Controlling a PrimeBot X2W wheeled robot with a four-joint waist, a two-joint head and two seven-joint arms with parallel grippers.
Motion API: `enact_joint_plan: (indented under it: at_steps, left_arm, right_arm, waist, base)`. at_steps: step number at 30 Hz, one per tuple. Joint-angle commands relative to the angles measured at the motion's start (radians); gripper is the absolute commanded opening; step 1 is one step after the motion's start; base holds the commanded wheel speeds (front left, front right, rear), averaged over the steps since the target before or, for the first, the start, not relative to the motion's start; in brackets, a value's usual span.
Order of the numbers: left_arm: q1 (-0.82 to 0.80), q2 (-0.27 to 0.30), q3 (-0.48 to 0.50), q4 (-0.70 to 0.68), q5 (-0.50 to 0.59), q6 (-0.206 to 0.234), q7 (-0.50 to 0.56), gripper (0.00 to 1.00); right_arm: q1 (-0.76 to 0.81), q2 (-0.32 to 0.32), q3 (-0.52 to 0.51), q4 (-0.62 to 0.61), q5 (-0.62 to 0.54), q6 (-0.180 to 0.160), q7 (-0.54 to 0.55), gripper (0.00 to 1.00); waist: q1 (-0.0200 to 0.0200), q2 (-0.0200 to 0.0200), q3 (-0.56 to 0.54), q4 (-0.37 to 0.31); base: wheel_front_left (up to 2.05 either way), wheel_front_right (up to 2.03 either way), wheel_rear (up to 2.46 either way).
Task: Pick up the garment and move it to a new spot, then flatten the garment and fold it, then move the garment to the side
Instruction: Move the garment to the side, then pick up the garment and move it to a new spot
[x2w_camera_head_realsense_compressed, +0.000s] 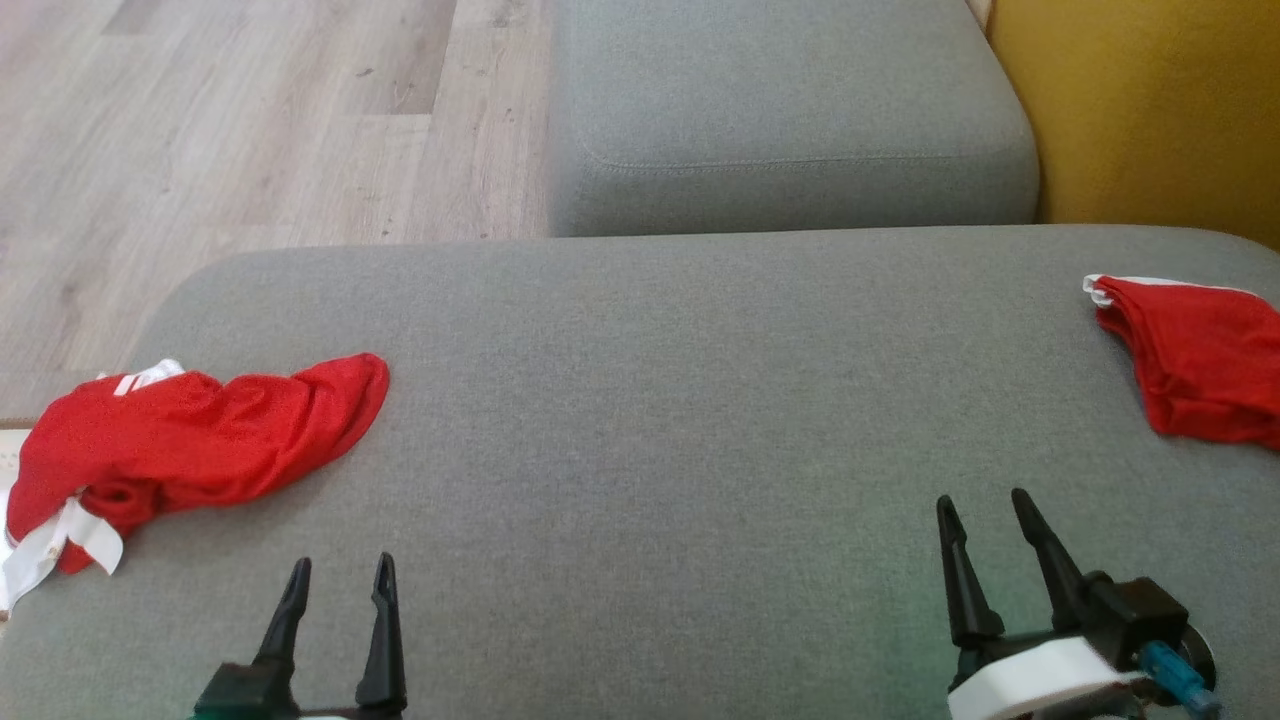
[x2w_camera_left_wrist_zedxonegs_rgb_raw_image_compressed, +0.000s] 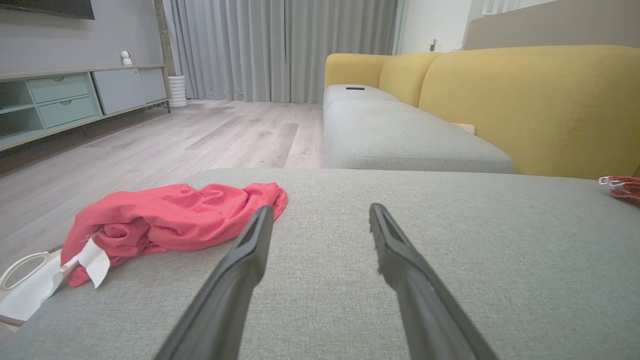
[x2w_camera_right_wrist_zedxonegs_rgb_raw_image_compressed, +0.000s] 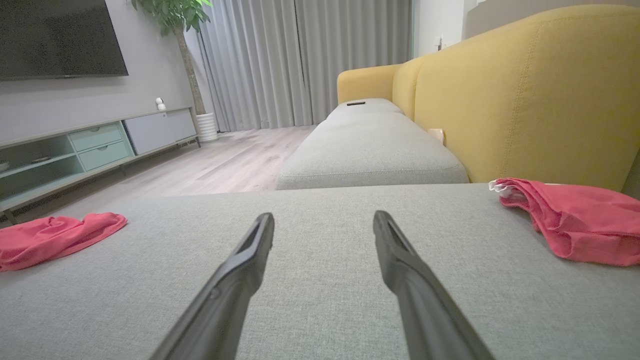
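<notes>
Along the left edge of the cushion (x2w_camera_head_realsense_compressed: 640, 400) a crumpled red garment (x2w_camera_head_realsense_compressed: 200, 440) is lying, white trim (x2w_camera_head_realsense_compressed: 40, 555) overhanging; a second red garment (x2w_camera_head_realsense_compressed: 1200, 370) is sitting at the right edge. Over the bare stretch between, left gripper (x2w_camera_head_realsense_compressed: 342, 563) and right gripper (x2w_camera_head_realsense_compressed: 982, 500) are hovering, spread, empty.

A home living room. In the right wrist view, a sofa with a yellow backrest (x2w_camera_right_wrist_zedxonegs_rgb_raw_image_compressed: 525, 100) and grey seat cushions (x2w_camera_right_wrist_zedxonegs_rgb_raw_image_compressed: 370, 160) runs from the middle towards two o'clock. A dark television (x2w_camera_right_wrist_zedxonegs_rgb_raw_image_compressed: 55, 37) hangs on the wall at ten o'clock above a low cabinet (x2w_camera_right_wrist_zedxonegs_rgb_raw_image_compressed: 95, 145) with drawers. Full-length grey curtains (x2w_camera_right_wrist_zedxonegs_rgb_raw_image_compressed: 300, 60) hang at twelve o'clock, a potted plant (x2w_camera_right_wrist_zedxonegs_rgb_raw_image_compressed: 172, 15) at eleven, over pale wood-look flooring (x2w_camera_right_wrist_zedxonegs_rgb_raw_image_compressed: 225, 160).
</notes>
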Motion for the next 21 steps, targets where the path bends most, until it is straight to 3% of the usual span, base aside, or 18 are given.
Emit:
enact_joint_plan:
  at_steps: [1, 21]
  left_arm:
    - [-0.042, -0.002, 0.035, -0.026, 0.006, 0.005, -0.006, 1.0]
    - [-0.071, -0.002, 0.035, -0.035, -0.001, 0.005, -0.006, 1.0]
  right_arm:
    - [-0.032, -0.004, 0.025, -0.037, 0.005, 0.007, -0.011, 1.0]
    - [-0.029, -0.003, 0.042, -0.036, 0.028, 0.007, -0.011, 1.0]
  waist:
    - [0.0001, -0.0001, -0.001, 0.0]
    - [0.0001, -0.0001, 0.019, -0.007]
  base:
    - [0.0, 0.0, 0.0]
    - [0.0, 0.0, 0.0]
